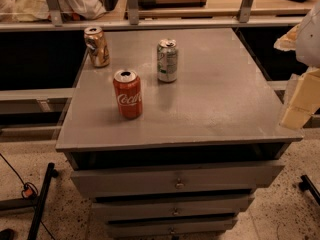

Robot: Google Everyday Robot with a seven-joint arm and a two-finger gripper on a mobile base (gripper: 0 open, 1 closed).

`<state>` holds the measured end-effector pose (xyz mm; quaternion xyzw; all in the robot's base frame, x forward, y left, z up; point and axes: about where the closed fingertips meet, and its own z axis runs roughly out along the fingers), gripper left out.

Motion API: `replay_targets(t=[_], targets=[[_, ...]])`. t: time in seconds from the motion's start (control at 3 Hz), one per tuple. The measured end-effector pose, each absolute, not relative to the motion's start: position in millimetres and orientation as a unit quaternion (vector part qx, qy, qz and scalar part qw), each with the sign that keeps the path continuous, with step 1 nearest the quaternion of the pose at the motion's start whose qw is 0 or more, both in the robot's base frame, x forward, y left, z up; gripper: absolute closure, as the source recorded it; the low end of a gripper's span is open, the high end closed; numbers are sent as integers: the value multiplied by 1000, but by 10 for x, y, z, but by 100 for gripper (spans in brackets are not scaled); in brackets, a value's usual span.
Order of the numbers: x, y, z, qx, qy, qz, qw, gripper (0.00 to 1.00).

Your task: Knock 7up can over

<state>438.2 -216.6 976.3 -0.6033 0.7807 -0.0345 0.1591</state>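
Drawers (pixel 175 184) are sitting nearest, stacked under the table (pixel 225 99). On top, three cans are standing upright. The Coke can (pixel 128 94) is front left. The 7up can (pixel 167 60) is behind it and a little to the right, near mid-table and apart from the others. The gold can (pixel 97 46) is at the far left corner.

I am holding my fingers (pixel 299 104) off the table's right edge, well apart from the 7up can and touching nothing. They are released, wide open.

Step, as I am judging it: the approach is only starting and no contact is made yet. For the next move I am thinking of a long leftward reach across the bare top, then a sideways push high on the 7up can. The line should be passing behind the Coke can, so that red one is not getting clipped.
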Motion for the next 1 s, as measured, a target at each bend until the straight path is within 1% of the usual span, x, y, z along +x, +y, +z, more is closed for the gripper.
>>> replay_targets(t=[0.33,0.67,1.0], targets=[[4447,-2147,9784,-605,777,-36,171,0],[4743,-2071,9787,-609,764,-26,211,0],[5206,-1846,9696,-616,743,3,261,0]])
